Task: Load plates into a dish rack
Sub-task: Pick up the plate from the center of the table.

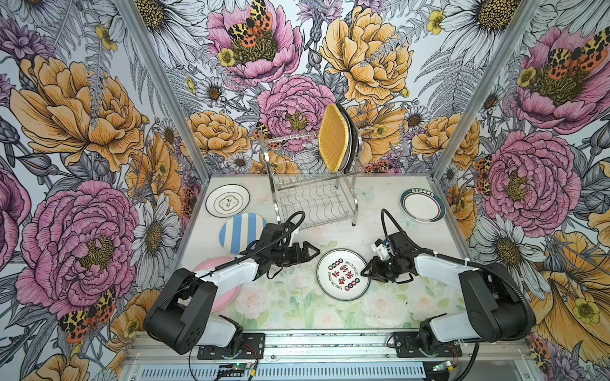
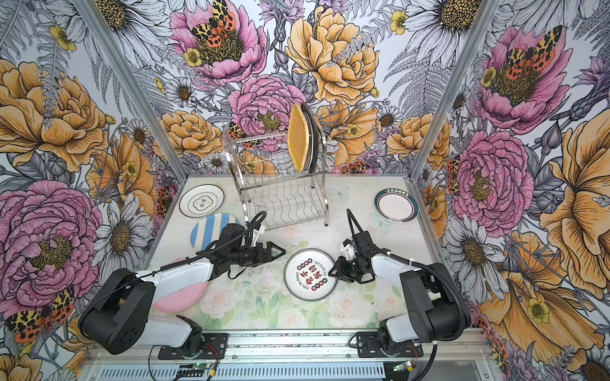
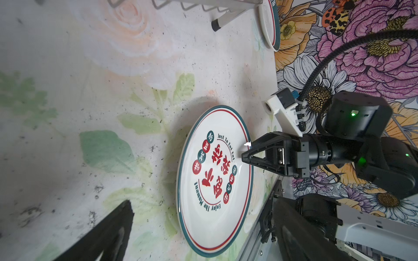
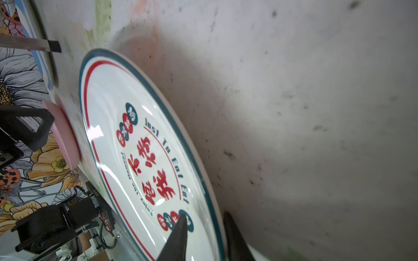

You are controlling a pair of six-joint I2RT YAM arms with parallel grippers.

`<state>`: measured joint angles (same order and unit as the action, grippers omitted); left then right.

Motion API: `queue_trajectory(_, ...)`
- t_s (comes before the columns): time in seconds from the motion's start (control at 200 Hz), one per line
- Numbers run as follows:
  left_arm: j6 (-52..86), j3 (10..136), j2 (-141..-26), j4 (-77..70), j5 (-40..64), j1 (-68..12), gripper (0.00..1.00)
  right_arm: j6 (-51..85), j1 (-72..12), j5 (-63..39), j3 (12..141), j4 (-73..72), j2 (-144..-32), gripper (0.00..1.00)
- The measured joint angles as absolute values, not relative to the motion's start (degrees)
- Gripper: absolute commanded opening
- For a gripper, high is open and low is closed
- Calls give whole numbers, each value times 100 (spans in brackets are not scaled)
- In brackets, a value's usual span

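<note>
A white plate [image 1: 343,274] [image 2: 310,274] with red characters and a teal rim lies on the table in front of the dish rack [image 1: 313,194] [image 2: 284,198]. My right gripper [image 1: 364,273] [image 4: 204,215] is closed on its right rim, one finger on top [image 4: 181,228] and the other under the edge. From the left wrist view the same plate [image 3: 214,180] and right gripper [image 3: 244,157] are seen. My left gripper [image 1: 313,249] [image 2: 278,248] hovers open just left of the plate, holding nothing. A yellow woven-look plate [image 1: 333,137] stands in the rack's upper tier, with dark-rimmed plates [image 1: 353,135] behind it.
Flat on the table lie a white plate with dark rings [image 1: 227,200], a blue-white striped plate [image 1: 239,232], a pink plate [image 1: 227,297] partly under my left arm, and a teal-rimmed plate [image 1: 422,205] at the back right. Floral walls enclose three sides.
</note>
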<state>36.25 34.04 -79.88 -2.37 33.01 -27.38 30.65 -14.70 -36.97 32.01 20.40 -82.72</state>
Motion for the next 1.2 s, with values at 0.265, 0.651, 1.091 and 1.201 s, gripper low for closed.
queue_trajectory(0.265,3625,3404,-7985,-239,3304,-2735,97,2991,-1492,-4112,3249,1927,-8346,2)
queue_trajectory(0.651,3627,3308,-7942,-235,3306,-2729,97,2945,-1507,-4272,3295,1839,-8335,0)
queue_trajectory(1.091,3717,3240,-7830,-237,3441,-2561,96,3146,-1507,-4237,3754,2075,-7870,0)
queue_trajectory(1.201,3769,3221,-7830,-261,3494,-2558,93,3253,-1540,-4296,3931,2075,-7693,0)
